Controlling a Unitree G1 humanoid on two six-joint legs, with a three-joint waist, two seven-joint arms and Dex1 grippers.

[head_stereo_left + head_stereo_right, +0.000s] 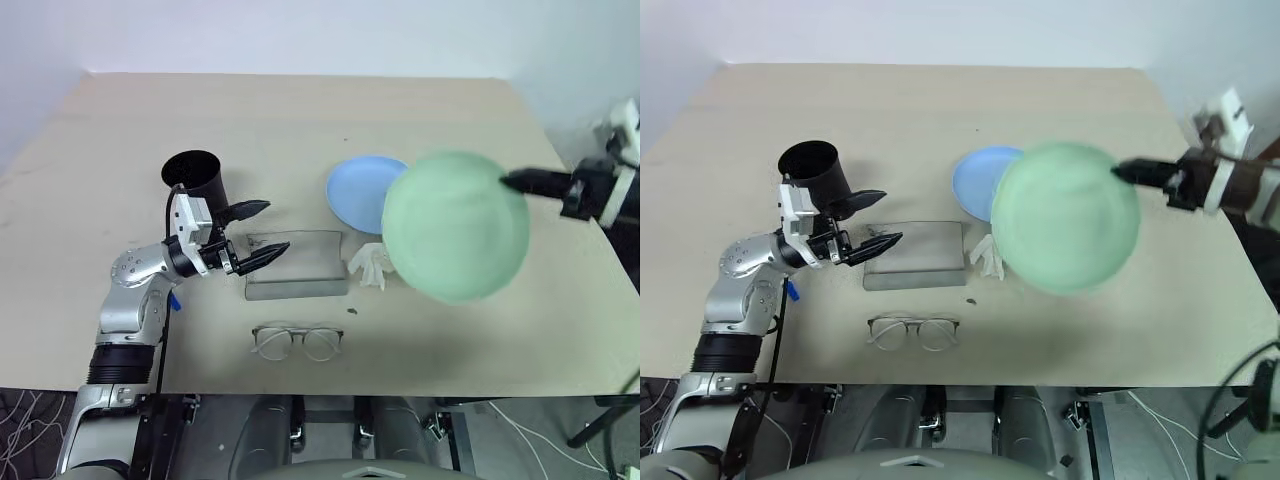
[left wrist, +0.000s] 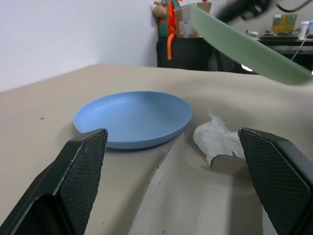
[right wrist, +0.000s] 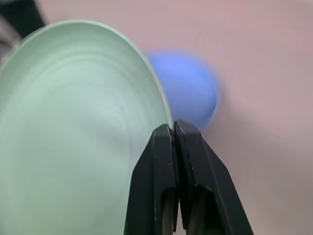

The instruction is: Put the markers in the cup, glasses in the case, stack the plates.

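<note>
Matt beige bench (image 1: 300,120); smooth, satin plastic-looking green plate (image 1: 455,225) and blue plate (image 2: 132,117); crumpled paper tissue (image 2: 217,139); matt black cup (image 1: 195,178); end effector fingers (image 2: 80,171) with textured pads.

A beige table (image 1: 300,110) carried a black cup (image 1: 196,176), blue plate (image 1: 362,190), grey case (image 1: 295,264), crumpled tissue (image 1: 368,265) at centre, and glasses (image 1: 297,341) at lower centre.

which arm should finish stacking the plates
Right. The right claw is already shut on the rim of the green plate, held above the table beside the blue plate; the left claw hovers open over the case.
</note>
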